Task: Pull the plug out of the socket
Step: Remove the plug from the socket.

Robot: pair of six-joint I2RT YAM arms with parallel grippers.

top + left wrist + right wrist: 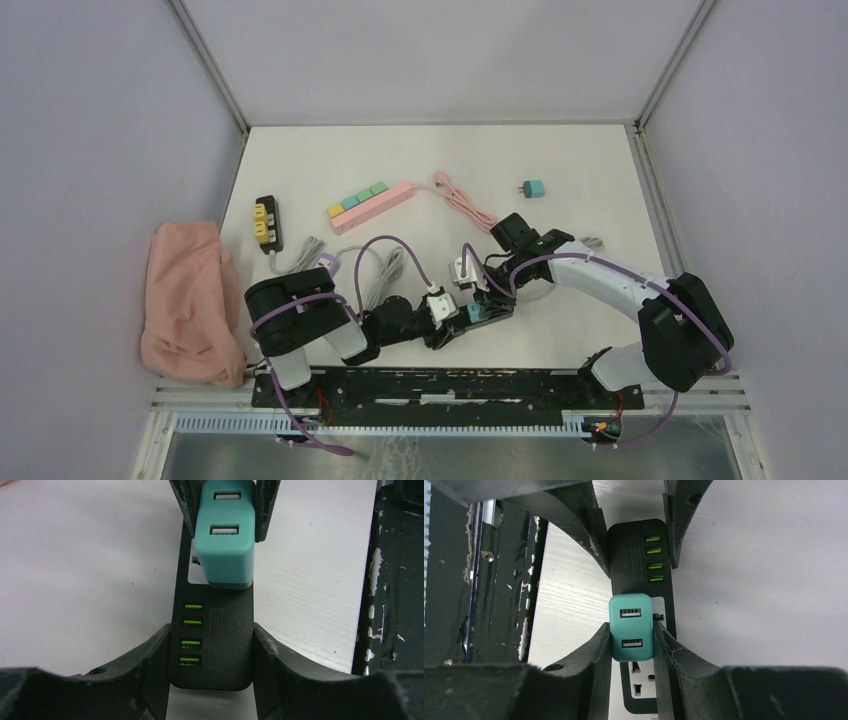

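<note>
Fingers (pixel 594 650) of the right gripper (pixel 631 640) are clamped on the two side faces of the teal plug (pixel 631 627), a small block with two USB slots on its outer face. The plug sits on the socket face of the black power strip (pixel 631 555), at the middle of the strip's length, with a white socket label showing just beside it. Its base meets the strip's face, and I cannot tell whether the prongs are fully seated. The left gripper (pixel 211 640) has its fingers (pixel 155 650) pressed against the two long edges of the same strip, gripping it at the end that carries four green USB ports. The plug stands just beyond those ports in the left wrist view, the right gripper's fingers flanking it. From above, both arms reach inward and meet over the near middle of the white table (pixel 580 180), where the strip lies flat close to the black mounting rail (pixel 440 382). Further back lies a pink power strip (pixel 372 205) with coloured blocks plugged into it and a pink cable (pixel 465 203) trailing to its right. A small teal adapter (pixel 533 188) sits alone well to the right. A black-and-yellow strip (pixel 267 222) lies at the left, grey cables (pixel 385 275) loop near the arms, and a pink cloth (pixel 190 300) is bunched at the table's left edge.
</note>
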